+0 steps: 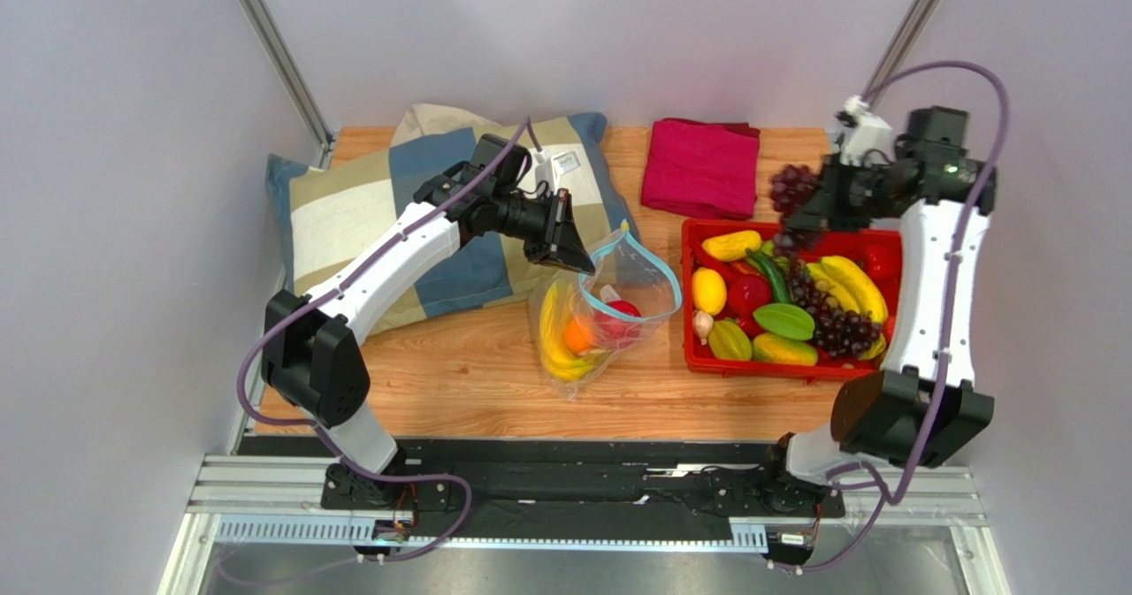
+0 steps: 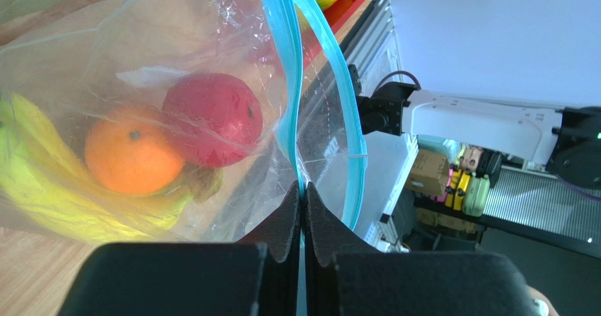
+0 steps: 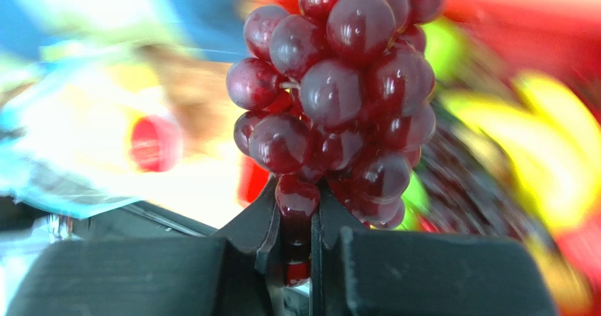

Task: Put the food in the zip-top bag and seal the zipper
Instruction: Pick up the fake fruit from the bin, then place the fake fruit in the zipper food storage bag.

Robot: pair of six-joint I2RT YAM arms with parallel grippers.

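The clear zip-top bag [image 1: 605, 317] lies mid-table with its teal zipper [image 1: 651, 277] held open in a loop. Inside it are a banana bunch [image 1: 552, 337], an orange piece [image 1: 577, 337] and a red apple [image 1: 619, 317]; the left wrist view shows them too: apple [image 2: 213, 119], orange piece [image 2: 132, 157], bananas [image 2: 49, 189]. My left gripper [image 1: 571, 253] [image 2: 303, 193] is shut on the zipper strip [image 2: 289, 98] at the bag's mouth. My right gripper [image 1: 817, 197] [image 3: 296, 210] is shut on a purple grape bunch [image 3: 338, 98], held above the tray's far edge [image 1: 793, 187].
A red plastic tray [image 1: 691, 343] at the right holds bananas, mangoes, another grape bunch and other toy food. A folded magenta cloth [image 1: 700, 167] lies behind it. A checked cushion [image 1: 359, 224] lies at the back left under my left arm.
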